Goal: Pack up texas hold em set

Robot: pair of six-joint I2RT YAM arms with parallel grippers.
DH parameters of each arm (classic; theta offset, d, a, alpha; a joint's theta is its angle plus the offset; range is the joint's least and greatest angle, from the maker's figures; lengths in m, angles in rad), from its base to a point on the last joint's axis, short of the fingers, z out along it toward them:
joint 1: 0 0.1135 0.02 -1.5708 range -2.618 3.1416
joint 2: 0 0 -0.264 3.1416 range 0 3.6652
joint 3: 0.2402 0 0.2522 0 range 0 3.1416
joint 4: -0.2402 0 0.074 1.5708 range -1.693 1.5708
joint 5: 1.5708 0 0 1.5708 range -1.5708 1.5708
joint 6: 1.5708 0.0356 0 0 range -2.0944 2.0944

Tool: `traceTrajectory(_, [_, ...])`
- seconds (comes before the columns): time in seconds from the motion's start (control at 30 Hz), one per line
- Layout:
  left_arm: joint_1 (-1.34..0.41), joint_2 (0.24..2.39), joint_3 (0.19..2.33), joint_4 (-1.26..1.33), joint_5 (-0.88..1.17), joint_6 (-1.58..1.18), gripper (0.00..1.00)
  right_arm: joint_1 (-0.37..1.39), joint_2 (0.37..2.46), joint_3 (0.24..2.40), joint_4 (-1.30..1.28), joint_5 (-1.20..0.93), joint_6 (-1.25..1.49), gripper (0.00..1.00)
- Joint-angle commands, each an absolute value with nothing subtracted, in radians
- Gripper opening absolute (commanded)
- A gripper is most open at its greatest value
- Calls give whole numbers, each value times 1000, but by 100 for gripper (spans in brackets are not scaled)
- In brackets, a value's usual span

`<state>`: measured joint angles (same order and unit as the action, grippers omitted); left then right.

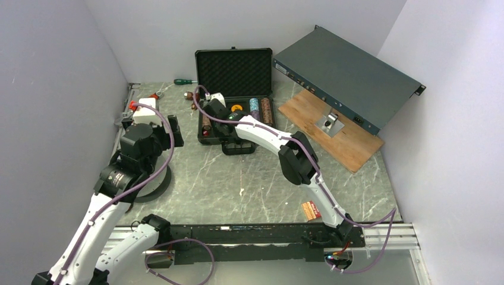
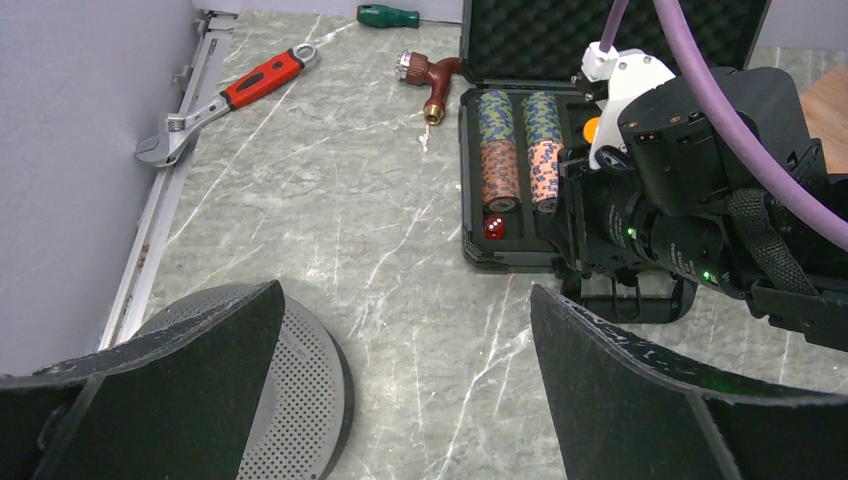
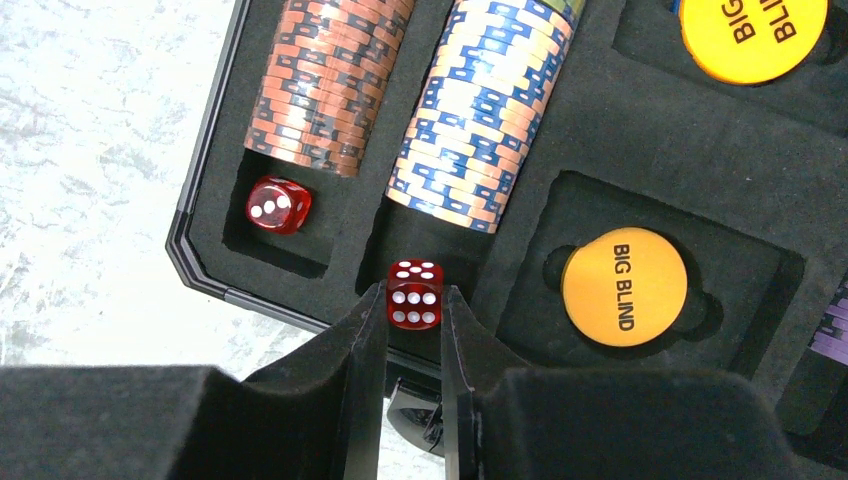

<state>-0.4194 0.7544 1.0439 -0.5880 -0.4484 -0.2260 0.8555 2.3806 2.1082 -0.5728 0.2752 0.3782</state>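
The black case [image 1: 235, 138] of the texas hold em set lies open on the table, its egg-crate foam lid [image 1: 234, 71] upright. Striped chip stacks [image 3: 320, 80] fill its slots, and a red die [image 3: 278, 205] lies at the foot of the left slot. My right gripper [image 3: 415, 305] hangs over the case's near-left corner, shut on a second red die [image 3: 415, 293] just above the foot of the neighbouring slot. Two yellow BIG BLIND buttons [image 3: 624, 286] sit in the foam. My left gripper [image 2: 405, 330] is open over bare table, left of the case [image 2: 478, 245].
A round perforated grey disc [image 2: 300, 370] lies under my left fingers. A red-handled wrench [image 2: 230, 100], a green screwdriver [image 2: 388, 15] and a brown tap fitting [image 2: 430, 80] lie at the back left. The long grey-green rack box [image 1: 347, 77] leans over a wooden board [image 1: 339, 133] at the right.
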Motion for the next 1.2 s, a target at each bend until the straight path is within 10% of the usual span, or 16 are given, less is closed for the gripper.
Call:
traceTrajectory(0.0, [-423,756,1061,-565,-433,-226,99,844,2362,2112,-528,262,388,30])
traceTrajectory(0.3, [-423,762,1062,-566,-431,-226,99,842,2334,2094,-518,253,376,63])
traceTrajectory(1.17, [-423,797,1055,-555,-417,-196,100,844,1725,1549,-477,385,335,74])
